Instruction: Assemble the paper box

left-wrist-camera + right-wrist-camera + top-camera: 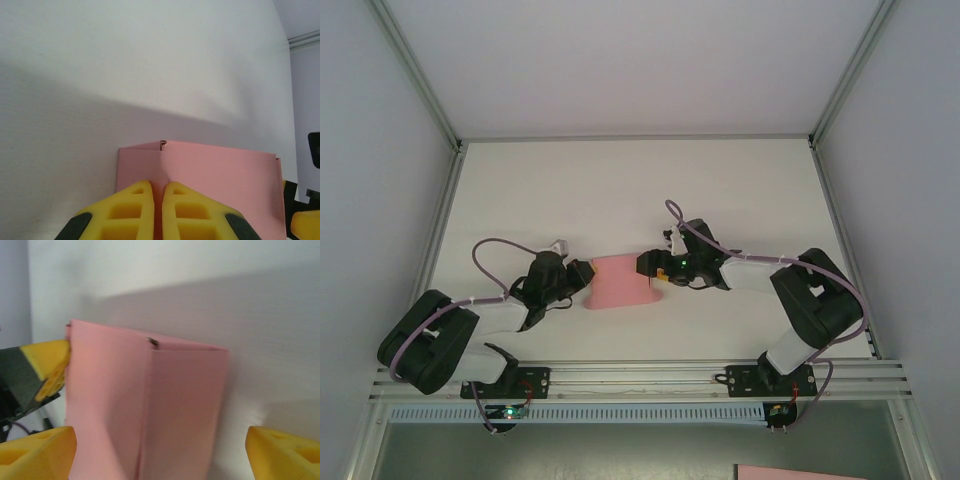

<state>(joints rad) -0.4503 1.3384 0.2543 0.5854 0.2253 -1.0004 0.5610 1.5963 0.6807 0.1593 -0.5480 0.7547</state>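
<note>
Left claw (582, 276): from above we see it pressed to the left edge of the paper box (620, 282). Its fingertips are hidden there under its own dark body.
Left claw grip (157, 189): in the left wrist view its yellow fingers (134, 212) are drawn almost together, with a thin strip of the pink board pinched between them. The frame cuts off their lower parts.
Paper box (220, 185): it sits on the white table (620, 190), straight ahead of the left claw and between the two claws. A fold line runs from a small notch on its far edge back to the pinched spot. We cannot tell whether any walls are raised.
Box from the right wrist (125, 400): it is blurred and a crease splits it into two panels. Its near end is cut off at the bottom.
Right claw (655, 268): from above it is at the box's right edge. We cannot tell whether it touches.
Right claw grip (161, 436): its fingers (35, 452) stand wide apart with the box between them, and only their tips are in frame.
Beyond the box: a yellow finger of the left claw (50, 365) pokes out, half hidden by the board.
Green light (685, 263): it glows just behind the right claw, and any lettering near it is too small to read.
Pink sheet (800, 472): it lies well behind the right claw, cut off by the bottom edge.
</note>
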